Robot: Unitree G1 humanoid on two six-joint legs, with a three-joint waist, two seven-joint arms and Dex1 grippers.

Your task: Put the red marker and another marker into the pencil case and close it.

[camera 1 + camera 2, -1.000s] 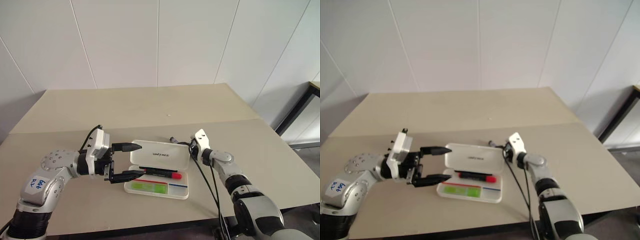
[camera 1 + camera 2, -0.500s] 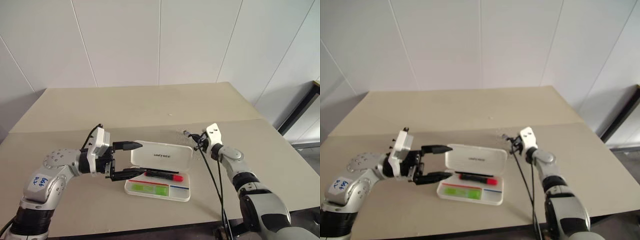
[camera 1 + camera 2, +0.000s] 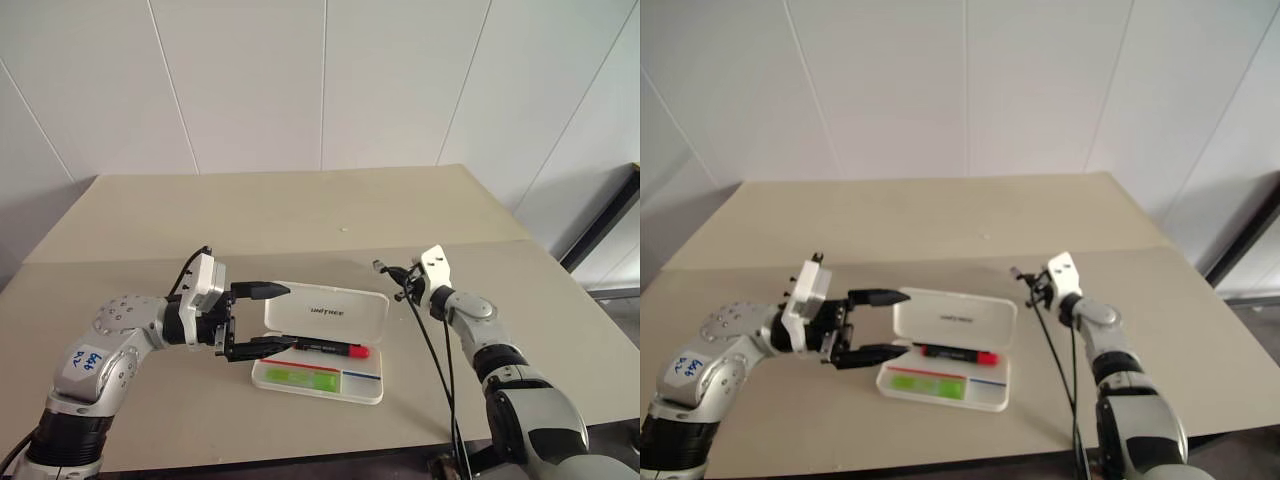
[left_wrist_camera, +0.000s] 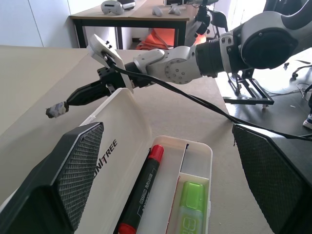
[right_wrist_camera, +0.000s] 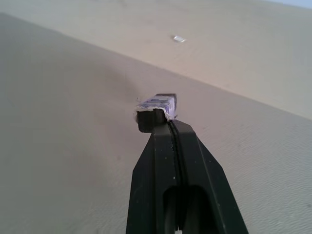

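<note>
Both markers are seen lying in the open pencil case (image 3: 320,372): red marker (image 3: 326,348), green marker (image 3: 300,377). Left gripper (image 3: 262,319) is spread beside the lid (image 3: 330,315), best pushed down evenly; right gripper (image 3: 388,271) is pinched on a small grey stub (image 5: 157,104).
</note>
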